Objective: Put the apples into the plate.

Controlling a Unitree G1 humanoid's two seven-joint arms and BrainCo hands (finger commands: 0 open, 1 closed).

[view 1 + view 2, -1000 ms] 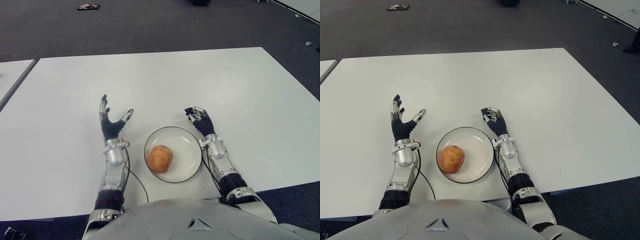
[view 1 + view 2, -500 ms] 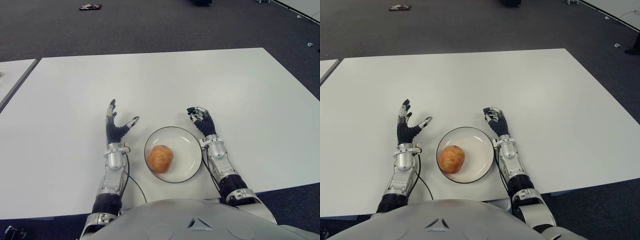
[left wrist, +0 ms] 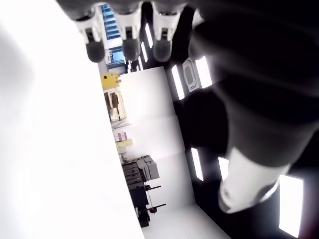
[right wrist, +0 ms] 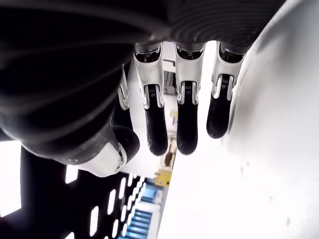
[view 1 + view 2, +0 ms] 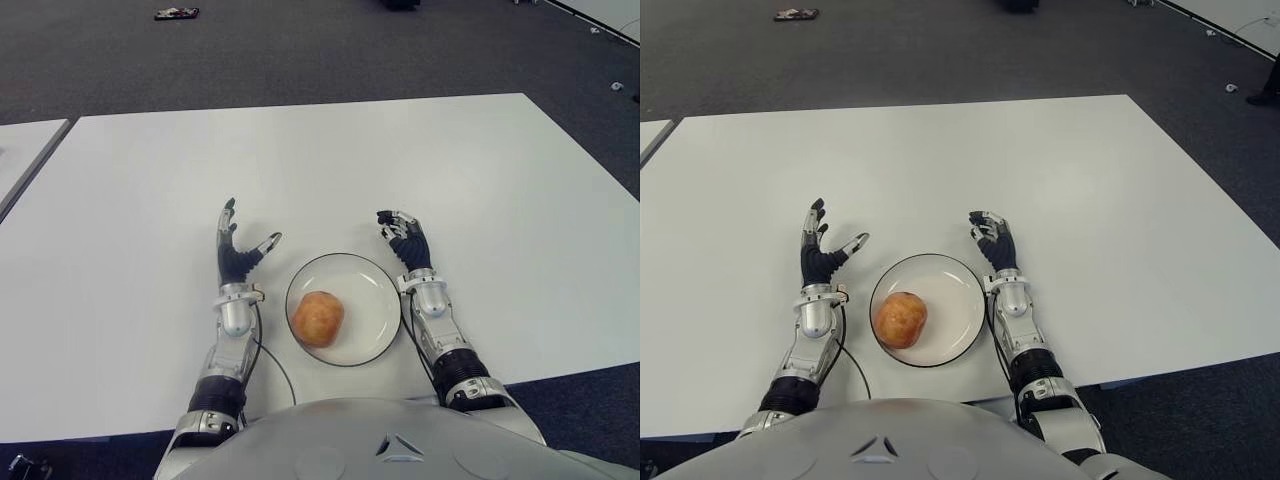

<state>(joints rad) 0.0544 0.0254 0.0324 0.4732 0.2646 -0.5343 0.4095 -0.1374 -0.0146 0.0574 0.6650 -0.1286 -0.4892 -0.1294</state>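
One reddish-yellow apple [image 5: 318, 318] lies in the left half of a white plate [image 5: 375, 296] near the table's front edge. My left hand [image 5: 240, 252] is just left of the plate, fingers spread upward and holding nothing. My right hand [image 5: 404, 237] shows at the plate's upper right rim, its fingers [image 4: 185, 119] loosely curled around nothing. No other apple is in view.
The white table [image 5: 330, 160] stretches far ahead and to both sides. A second white table edge [image 5: 25, 150] shows at the far left. Dark carpet lies beyond, with a small object [image 5: 176, 14] on it.
My left hand has moved right, closer to the plate, and its fingers have drawn more upright. The right hand and the apple have barely moved.
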